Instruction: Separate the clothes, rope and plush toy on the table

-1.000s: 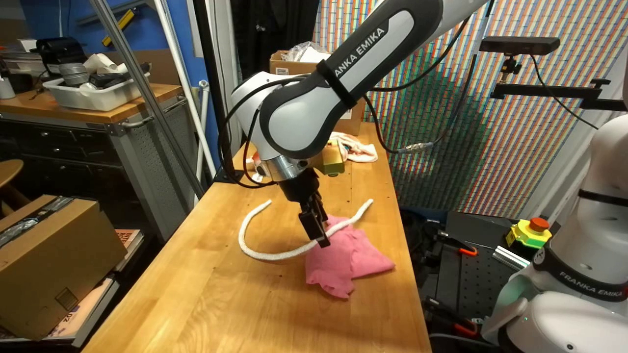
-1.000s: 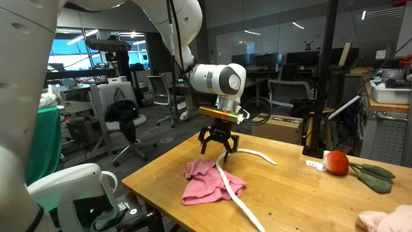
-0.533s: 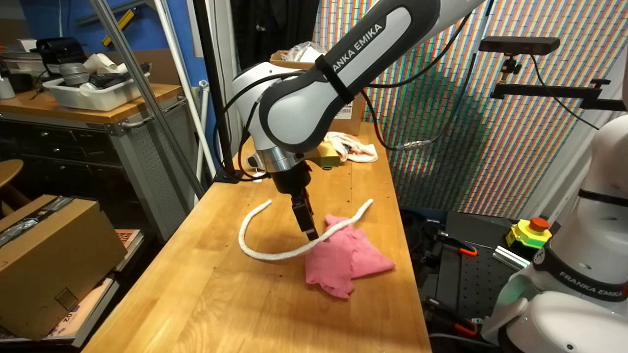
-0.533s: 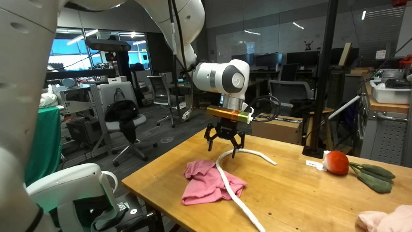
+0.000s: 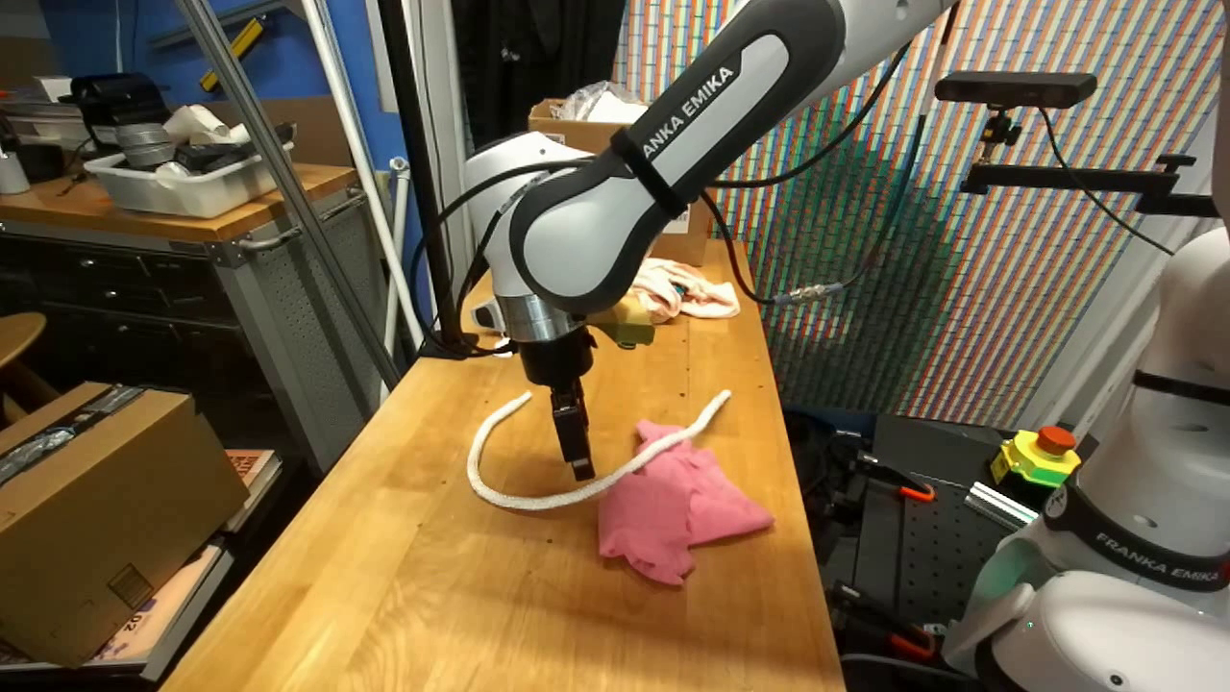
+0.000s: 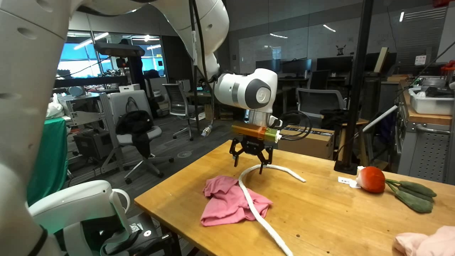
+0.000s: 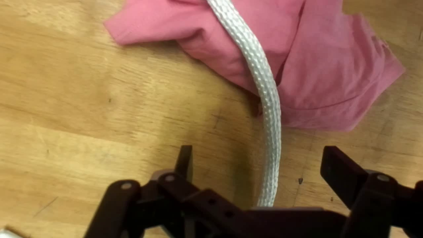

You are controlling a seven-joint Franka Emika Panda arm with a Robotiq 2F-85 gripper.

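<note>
Pink garment (image 6: 227, 208): leftmost on the wooden table (image 6: 337, 220) in an exterior view, crumpled, with the rope (image 6: 267, 227) crossing over it.
Gripper (image 6: 249, 168): next along, pointing down over the table — released, its 2 fingers (image 7: 185, 161) spread wide apart.
Rope: cream-white, bent in a broad curve, running from the foreground across the garment and round by the gripper to an end on bare wood at the right. In the wrist view it passes between the 2 fingers, with wood showing on both sides.
Black post (image 6: 346, 167): farther right, at the far edge of the table.
Plush toy (image 6: 371, 180): right of the post — red and round with green leaves, on the table, well apart from the garment and the rope; a white tag (image 6: 349, 182) lies just beside it.
Pale pink cloth (image 6: 432, 242): at the right edge, bunched on the table, partly out of view.
</note>
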